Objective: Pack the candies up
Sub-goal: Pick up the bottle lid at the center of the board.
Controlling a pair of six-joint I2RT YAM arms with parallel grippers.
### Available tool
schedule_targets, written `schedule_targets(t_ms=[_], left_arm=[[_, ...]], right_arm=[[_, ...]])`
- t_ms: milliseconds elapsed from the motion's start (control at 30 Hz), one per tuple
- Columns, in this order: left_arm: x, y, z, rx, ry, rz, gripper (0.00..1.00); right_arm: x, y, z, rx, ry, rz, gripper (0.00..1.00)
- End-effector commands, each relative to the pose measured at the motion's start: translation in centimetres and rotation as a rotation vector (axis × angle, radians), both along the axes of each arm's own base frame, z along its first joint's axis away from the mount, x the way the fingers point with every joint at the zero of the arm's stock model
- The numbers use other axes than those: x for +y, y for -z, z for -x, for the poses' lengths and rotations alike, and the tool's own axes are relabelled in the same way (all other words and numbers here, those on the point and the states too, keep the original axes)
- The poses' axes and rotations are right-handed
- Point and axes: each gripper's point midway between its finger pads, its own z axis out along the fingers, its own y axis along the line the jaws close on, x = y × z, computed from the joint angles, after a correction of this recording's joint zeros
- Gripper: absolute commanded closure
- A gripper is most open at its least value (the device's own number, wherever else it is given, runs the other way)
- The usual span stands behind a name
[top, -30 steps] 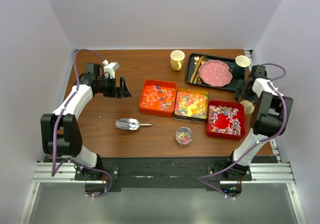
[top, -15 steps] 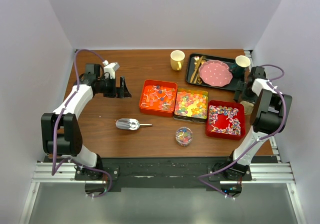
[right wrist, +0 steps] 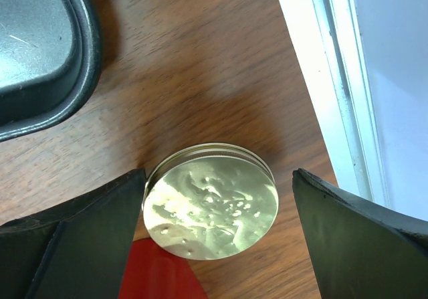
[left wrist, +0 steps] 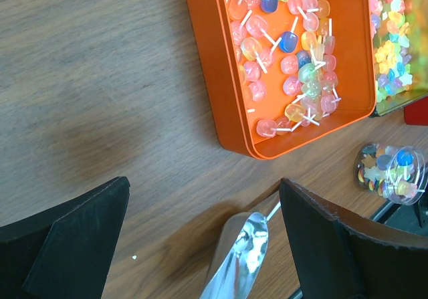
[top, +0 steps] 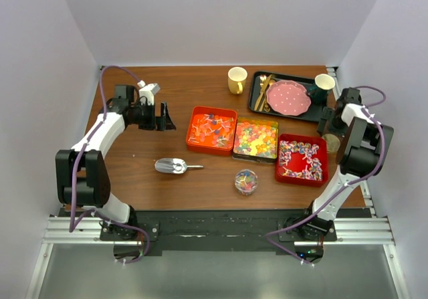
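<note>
Nearest the arm bases stands one small clear jar (top: 246,181) with a few mixed candies (top: 246,180) in it. To its left lies one metal scoop (top: 174,166), with bare wood all around it.

Behind these, three trays sit side by side in a slanting row and hold the bulk of the sweets. The orange tray (top: 195,126) holds orange-red lollipops (left wrist: 294,51), some of them blue. The dark middle tin (top: 255,158) holds glossy gummies (top: 255,138). The red tray (top: 279,160) holds white-pink-purple wrapped sweets (top: 299,157). Each tray touches or nearly touches the next.

The left gripper (top: 165,119) hovers over open table left of the orange tray, its jaws spread wide and holding nothing.

The right gripper (right wrist: 217,174) is at the table's right edge, jaws wide apart on either side of one gold lid (right wrist: 210,202). The lid lies flat on the wood and is not clamped. It is hemmed in by the red tray's corner, the black tray (right wrist: 80,78) and the white edge rail (right wrist: 321,78).

Farthest away stand one yellow mug (top: 237,80) and the black tray, which carries one pink dotted plate (top: 288,97), gold cutlery (top: 264,90) and one dark green mug. The far-left part of the table is open.
</note>
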Motion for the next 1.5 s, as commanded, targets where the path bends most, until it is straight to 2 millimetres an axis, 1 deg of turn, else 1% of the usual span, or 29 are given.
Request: schedule_targets(t_ms=[0, 300, 400, 600, 700, 767, 967, 1067, 1100, 1167, 1200, 1233, 1267, 1367, 1400, 1433, 1467], left_arm=[[-0.3, -0.7, -1.2, -0.049, 0.019, 0.005, 0.01], [-0.4, -0.8, -1.6, -0.054, 0.019, 0.011, 0.01], [-0.4, -0.6, -1.6, -0.048, 0.017, 0.015, 0.01], [-0.6, -0.5, -1.8, -0.050, 0.015, 0.026, 0.02], [-0.6, -0.4, -1.8, -0.049, 0.014, 0.029, 0.02], [-0.6, -0.4, -1.7, -0.046, 0.013, 0.032, 0.02], [-0.6, -0.6, -1.7, -0.052, 0.011, 0.029, 0.01], [-0.5, -0.7, -1.6, -0.055, 0.011, 0.027, 0.02], [-0.5, -0.6, -1.6, -0.055, 0.011, 0.027, 0.01], [-0.5, -0.6, -1.5, -0.056, 0.010, 0.026, 0.02], [-0.5, -0.6, -1.5, -0.059, 0.009, 0.025, 0.02], [-0.5, -0.8, -1.5, -0.061, 0.008, 0.026, 0.02], [-0.5, -0.8, -1.5, -0.064, 0.007, 0.023, 0.02], [-0.4, -0.9, -1.3, -0.068, 0.006, 0.022, 0.02], [-0.4, -0.9, -1.2, -0.068, 0.004, 0.022, 0.02], [-0.4, -0.9, -1.2, -0.070, 0.004, 0.022, 0.02], [-0.4, -1.1, -1.1, -0.073, 0.003, 0.023, 0.02]], right_arm=[[0.8, 1.0, 1.5, 0.077, -0.012, -0.053, 0.04], [2.0, 1.8, 3.1, 0.115, -0.004, -0.099, 0.04], [2.3, 1.7, 3.5, 0.114, -0.007, -0.104, 0.04], [3.0, 2.5, 5.5, 0.155, -0.006, -0.121, 0.04], [3.2, 2.8, 5.8, 0.165, -0.002, -0.126, 0.04], [3.4, 3.0, 5.7, 0.164, -0.007, -0.143, 0.07], [4.1, 4.1, 5.8, 0.202, 0.019, -0.202, 0.09], [4.4, 4.1, 5.9, 0.204, 0.019, -0.228, 0.11], [4.6, 4.1, 5.9, 0.201, 0.013, -0.242, 0.16], [4.7, 4.1, 5.9, 0.200, -0.001, -0.246, 0.21], [4.7, 4.0, 5.8, 0.192, -0.008, -0.249, 0.24], [4.6, 3.7, 5.6, 0.185, -0.020, -0.244, 0.29], [4.5, 3.5, 5.5, 0.178, -0.026, -0.238, 0.31], [4.1, 1.8, 4.7, 0.110, -0.048, -0.200, 0.34], [3.8, 1.0, 4.1, 0.071, -0.054, -0.176, 0.35], [3.5, -0.5, 3.5, 0.021, -0.059, -0.156, 0.35], [3.5, -1.4, 3.0, -0.012, -0.064, -0.151, 0.35]])
